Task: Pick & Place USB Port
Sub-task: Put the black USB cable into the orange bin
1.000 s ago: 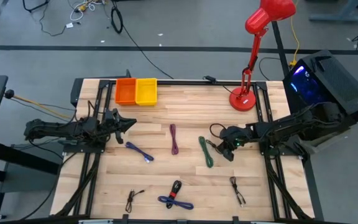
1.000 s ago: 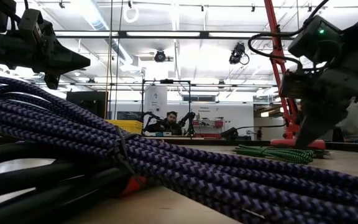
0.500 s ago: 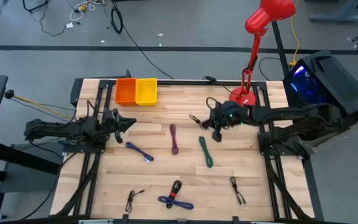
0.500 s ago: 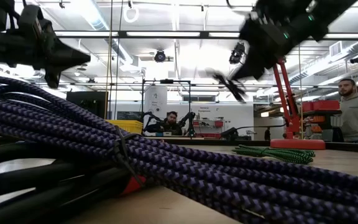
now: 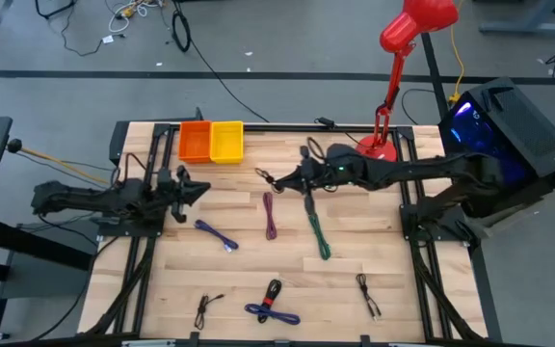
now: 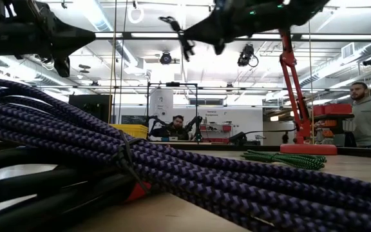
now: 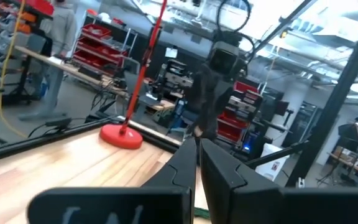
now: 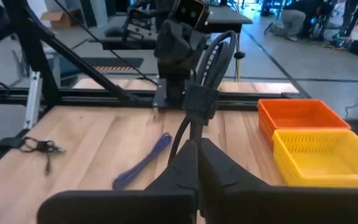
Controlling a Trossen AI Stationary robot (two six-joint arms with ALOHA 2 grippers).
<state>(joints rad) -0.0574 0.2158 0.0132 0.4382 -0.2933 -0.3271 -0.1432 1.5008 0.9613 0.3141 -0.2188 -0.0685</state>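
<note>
Right gripper point(image 5: 279, 179) is out over the middle of the wooden table point(image 5: 393, 280), fingers pinched together on a short black bundled USB cable point(image 8: 205, 68), which hangs clear of the surface. Carry step, by my reading: destination is likely the yellow plastic bin point(image 5: 226, 141) or the orange plastic bin point(image 5: 195, 141) just beside it at the far edge.

To do it well: keep height until the bundle is fully over a bin's opening, since the loose loop dangles and could snag a rim. Lower before opening, so the cable drops in rather than bouncing out.

Left gripper point(image 5: 189, 189) waits above the table's left side, fingers together, holding nothing.

Against half a second earlier: the right arm has stretched further left, from near the red desk lamp's base point(image 5: 375, 154) to past the purple braided cable point(image 5: 270, 214). Green braided cable point(image 5: 317, 234) unchanged. Left arm barely shifted.
</note>
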